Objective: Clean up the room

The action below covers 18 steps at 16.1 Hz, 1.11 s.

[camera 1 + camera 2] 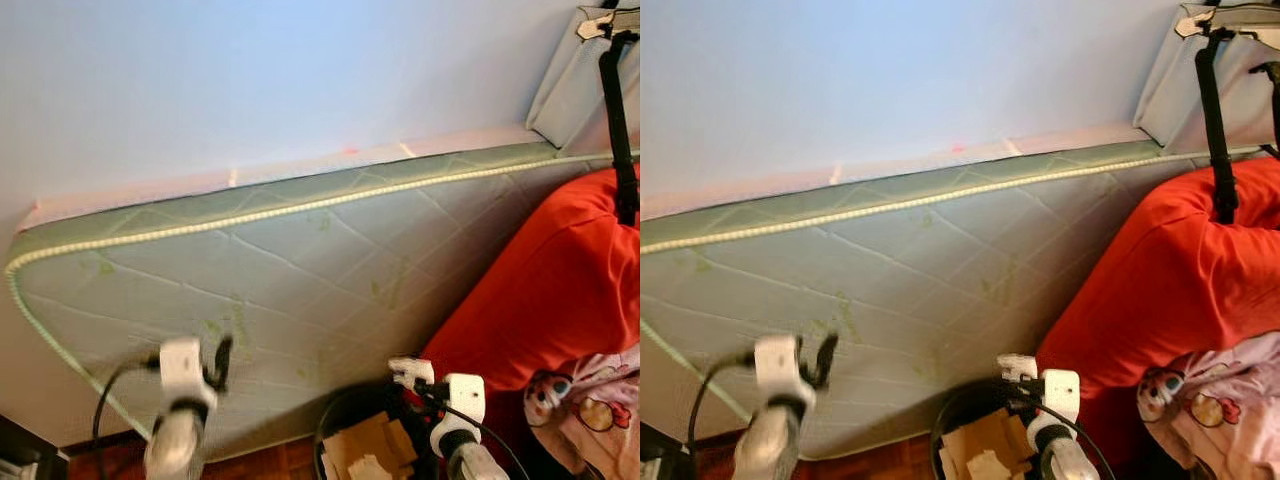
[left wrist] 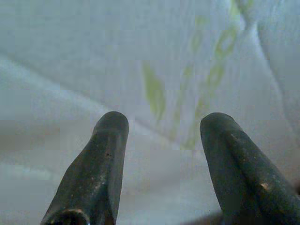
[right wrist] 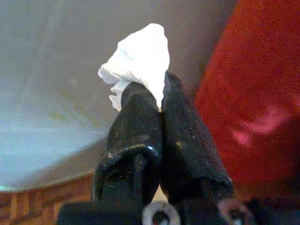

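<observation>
Currently, the right gripper pinches a crumpled white tissue, fingers closed on it.
It is held above the bin with cardboard, beside the red cushion; the left gripper stands parted, empty, facing the leaning mattress.

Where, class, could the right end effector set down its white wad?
Bare wood floor shows between the left arm and the bin. The bin, beside the right end effector pinching the wad, already holds cardboard. Rightward, red bedding crowds.
</observation>
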{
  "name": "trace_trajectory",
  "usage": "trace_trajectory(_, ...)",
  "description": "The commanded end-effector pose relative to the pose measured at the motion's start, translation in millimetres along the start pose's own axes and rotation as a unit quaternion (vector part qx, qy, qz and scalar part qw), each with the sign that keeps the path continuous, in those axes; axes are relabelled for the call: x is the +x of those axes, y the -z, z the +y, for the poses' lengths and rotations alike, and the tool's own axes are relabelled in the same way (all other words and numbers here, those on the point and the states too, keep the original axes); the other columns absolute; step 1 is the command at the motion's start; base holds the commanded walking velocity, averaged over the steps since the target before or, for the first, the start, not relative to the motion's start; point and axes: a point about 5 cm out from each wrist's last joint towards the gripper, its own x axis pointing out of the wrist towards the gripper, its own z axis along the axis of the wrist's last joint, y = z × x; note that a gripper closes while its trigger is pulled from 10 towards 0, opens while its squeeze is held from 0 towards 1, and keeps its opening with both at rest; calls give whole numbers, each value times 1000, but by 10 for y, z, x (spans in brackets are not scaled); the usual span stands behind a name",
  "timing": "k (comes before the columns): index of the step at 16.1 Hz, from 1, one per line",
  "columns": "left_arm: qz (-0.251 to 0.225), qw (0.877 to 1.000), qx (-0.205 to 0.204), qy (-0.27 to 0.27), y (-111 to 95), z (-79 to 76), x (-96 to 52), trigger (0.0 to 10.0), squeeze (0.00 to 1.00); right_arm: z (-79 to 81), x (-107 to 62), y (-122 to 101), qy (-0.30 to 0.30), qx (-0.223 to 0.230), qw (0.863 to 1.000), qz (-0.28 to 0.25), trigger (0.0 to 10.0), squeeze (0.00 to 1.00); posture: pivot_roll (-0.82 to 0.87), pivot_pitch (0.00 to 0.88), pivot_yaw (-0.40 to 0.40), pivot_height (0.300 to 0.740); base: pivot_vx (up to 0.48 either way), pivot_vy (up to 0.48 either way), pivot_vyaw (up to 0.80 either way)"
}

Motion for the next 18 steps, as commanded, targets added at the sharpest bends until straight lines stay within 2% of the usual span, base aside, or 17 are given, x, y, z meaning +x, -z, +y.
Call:
trace_trajectory(1, -18, 1000, -1, 5, -107, -7, 0, 10000, 0, 39, 29, -139, -4, -7, 999, -46, 10000, 0, 49, 0, -21, 740, 0, 0, 0)
trace_trajectory(2, -18, 1000, 1, 7, -107, -8, -25, 10000, 0, 45, 25, -164, -4, -6, 998, -56, 10000, 0, 49, 0, -21, 740, 0, 0, 0)
trace_trajectory(3, -17, 1000, -1, 10, -100, -11, -125, 10000, 0, 60, -31, -208, -2, -5, 996, -83, 10000, 0, 49, 0, -24, 740, 0, 0, 0)
trace_trajectory(10, 4, 1000, -6, 11, -118, -56, -267, 10000, 0, 103, -147, -341, 9, -25, 993, -114, 10000, 0, 50, 0, -30, 740, 0, 0, 0)
trace_trajectory(13, 14, 1000, -9, 12, -119, -82, -288, 10000, 0, 92, -195, -337, 19, -24, 994, -105, 10000, 0, 48, 0, -26, 740, 0, 0, 0)
trace_trajectory(15, 15, 1000, -10, 12, -133, -80, -276, 10000, 0, 103, -166, -334, 23, -35, 995, -89, 10000, 0, 46, 0, -24, 740, 0, 0, 0)
trace_trajectory(18, 17, 1000, -7, 10, -143, -63, -266, 10000, 0, 128, -133, -337, 23, -32, 996, -80, 10000, 0, 46, 0, -23, 715, 0, 0, 0)
